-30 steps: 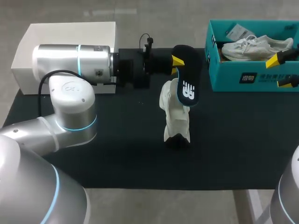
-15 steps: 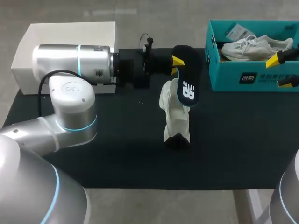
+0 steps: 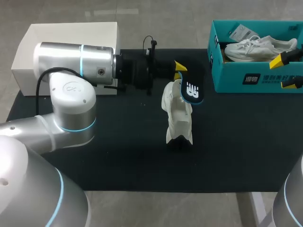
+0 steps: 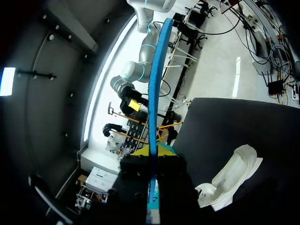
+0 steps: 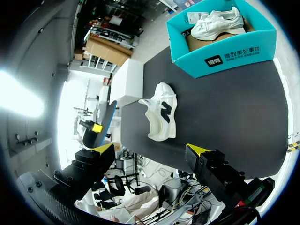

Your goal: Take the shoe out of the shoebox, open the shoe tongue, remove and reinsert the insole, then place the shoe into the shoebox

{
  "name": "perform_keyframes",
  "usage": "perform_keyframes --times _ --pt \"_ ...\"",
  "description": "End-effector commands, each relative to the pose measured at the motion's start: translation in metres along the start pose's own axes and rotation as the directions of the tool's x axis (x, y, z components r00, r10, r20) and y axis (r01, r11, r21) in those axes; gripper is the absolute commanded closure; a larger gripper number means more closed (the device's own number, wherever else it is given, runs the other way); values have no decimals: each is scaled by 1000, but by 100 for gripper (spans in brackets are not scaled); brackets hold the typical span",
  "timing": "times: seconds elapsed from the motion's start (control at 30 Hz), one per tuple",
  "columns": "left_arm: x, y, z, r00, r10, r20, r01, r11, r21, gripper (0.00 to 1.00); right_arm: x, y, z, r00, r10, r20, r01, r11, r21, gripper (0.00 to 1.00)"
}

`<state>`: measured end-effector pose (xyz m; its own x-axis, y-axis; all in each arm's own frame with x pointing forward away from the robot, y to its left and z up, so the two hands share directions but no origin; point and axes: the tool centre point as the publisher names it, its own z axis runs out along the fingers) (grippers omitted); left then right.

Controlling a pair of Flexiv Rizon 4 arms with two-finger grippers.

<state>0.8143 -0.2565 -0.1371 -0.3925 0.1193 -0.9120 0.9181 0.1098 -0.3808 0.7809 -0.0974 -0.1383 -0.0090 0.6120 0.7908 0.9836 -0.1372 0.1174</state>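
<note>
A white shoe (image 3: 178,118) rests flat on its sole near the middle of the black table (image 3: 118,146). Just above its opening, my left gripper (image 3: 179,69) is shut on a dark insole (image 3: 191,91) with a white logo and blue rim. In the left wrist view the insole (image 4: 154,93) runs edge-on out from between the yellow fingertips (image 4: 140,151), with the shoe (image 4: 232,178) lying beside and below them. My right gripper (image 3: 285,72) stands open at the front of the teal shoebox (image 3: 227,71). From it the shoe (image 5: 161,117) and the shoebox (image 5: 220,54) lie ahead.
A second white shoe (image 3: 259,47) lies inside the teal shoebox at the back right. A white box lid (image 3: 71,35) sits at the back left, partly under my left arm. The front half of the table is bare black mat.
The left wrist has turned, tipping the insole down towards the shoe's opening; it now looks shorter from above. The right arm and the shoe have not moved.
</note>
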Motion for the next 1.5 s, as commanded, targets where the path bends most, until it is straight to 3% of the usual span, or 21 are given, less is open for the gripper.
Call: perform_keyframes --times 0.03,0.63,0.93,1.07,1.27,1.33,1.5 --pt "5 -5 -6 997 -62 -38 63 997 33 100 0 -1 0 1000 2 3 -2 1000 -2 0" --pt "10 -7 -10 995 -71 -67 73 997 36 100 0 -1 0 1000 2 3 -2 1000 -2 0" --pt "54 -23 -10 968 -158 -194 173 983 65 100 0 -1 0 1000 2 3 -2 1000 -2 0" --pt "74 -30 -11 954 -184 -235 216 969 119 100 0 -1 0 1000 2 3 -2 1000 -2 0" --pt "110 -17 -3 918 -245 -312 286 954 92 100 0 -1 0 1000 2 3 -2 1000 -2 0" --pt "117 -15 1 910 -264 -319 324 934 149 100 0 -1 0 1000 2 3 -2 1000 -2 0" --pt "137 -9 14 889 -258 -379 319 942 107 100 0 -1 0 1000 2 3 -2 1000 -2 0"
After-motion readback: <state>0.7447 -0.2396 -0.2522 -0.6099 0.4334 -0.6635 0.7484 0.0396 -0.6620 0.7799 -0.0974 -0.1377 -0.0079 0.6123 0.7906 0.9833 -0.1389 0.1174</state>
